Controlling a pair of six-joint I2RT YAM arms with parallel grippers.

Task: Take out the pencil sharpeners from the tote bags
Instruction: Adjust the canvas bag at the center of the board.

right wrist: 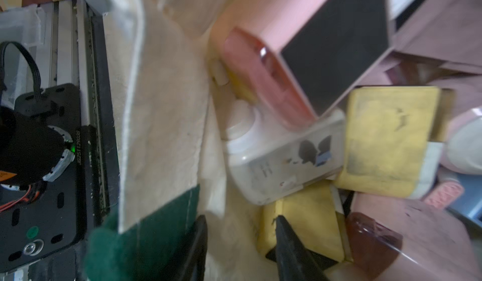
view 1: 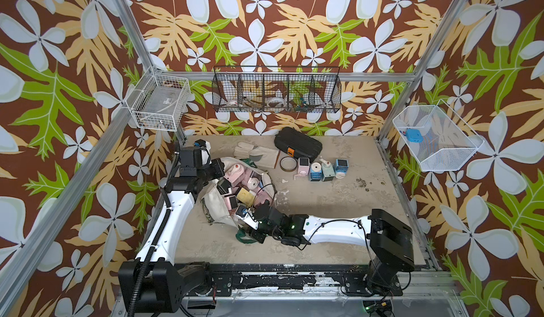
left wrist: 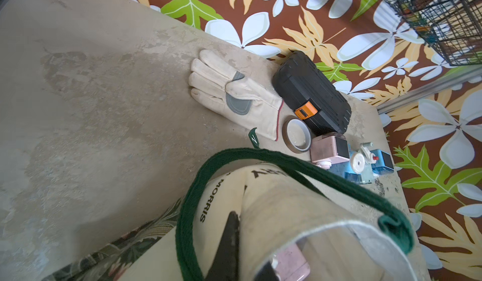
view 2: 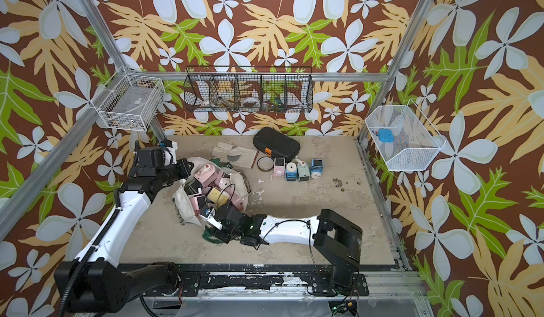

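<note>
Left end effector (left wrist: 233,231) pinches the tote bag (left wrist: 276,201) by its rim, propping the mouth open. Right end effector (right wrist: 241,240), jaws half apart and gripping nothing, reaches among the pencil sharpeners (right wrist: 284,157) inside.

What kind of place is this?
Probably a robot testing booth, not a home: two robot arms on a rail, a metal frame, and wire baskets above a scuffed table.

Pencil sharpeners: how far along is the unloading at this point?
Done: four sharpeners stand on the table by the tape roll. In hand: left gripper pinches the tote rim; right gripper, jaws apart, is inside the mouth, nothing gripped yet. Left: a pile of pink and yellow sharpeners in the tote.
</note>
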